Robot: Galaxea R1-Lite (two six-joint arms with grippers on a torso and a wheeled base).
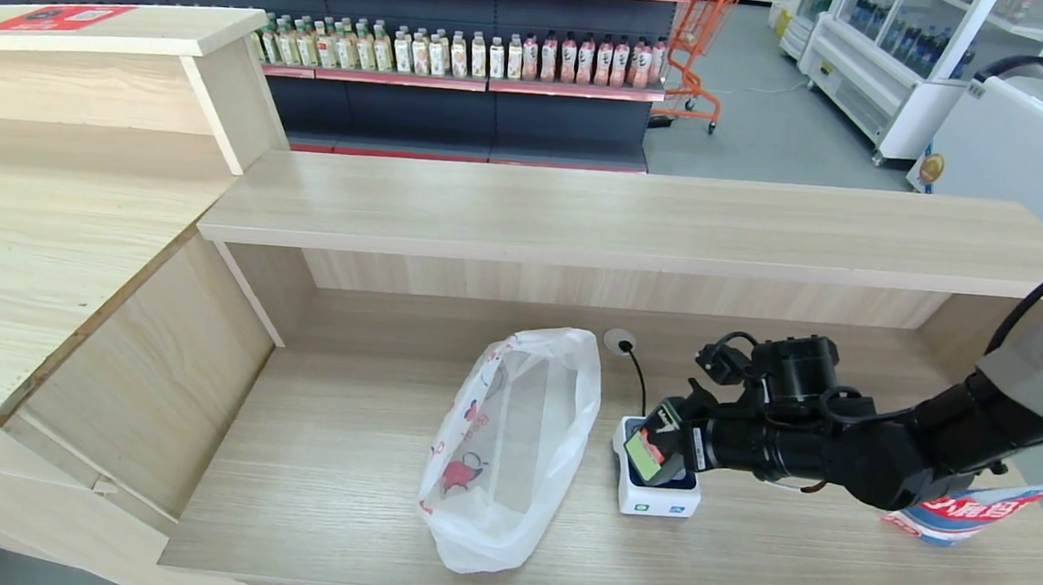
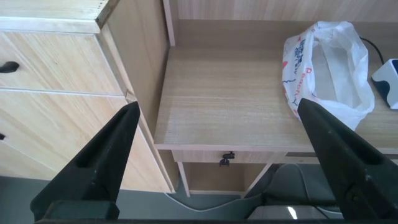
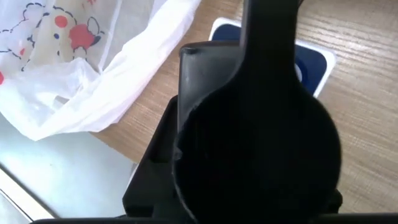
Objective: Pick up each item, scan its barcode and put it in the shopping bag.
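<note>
The left gripper [image 2: 217,112] is held nearest of all, off the near left corner of the desk [image 1: 306,488]. Its two dark fingers [image 2: 102,155] are spread wide with nothing between them. Drawer fronts [image 2: 56,124] are seen in the cabinet to the left of the desk. Around the middle of the desk the shopping bag [image 1: 511,448] stands open, a white translucent plastic bag with red print, its length running from near to far. Just right of the bag, parted from it by a narrow strip of wood, the scanner [image 1: 659,497] is set, a small white box with a blue top. The right gripper [image 1: 657,449] is held over the scanner, its arm stretched in from the right. Its jaws are closed on a small packet [image 1: 643,455] with a green and red face, which is tilted just above the scanner's top; whether packet and scanner touch cannot be told. At the right end of the desk a blue, red and white pack [image 1: 965,516] is laid, partly hidden under the arm. A black cable [image 1: 640,374] is led from the scanner to a round hole [image 1: 617,340] at the far side of the desk. Beyond, a raised ledge [image 1: 637,218] is seen, and farther off shelves of bottles [image 1: 465,54] and an orange trolley [image 1: 699,48]
</note>
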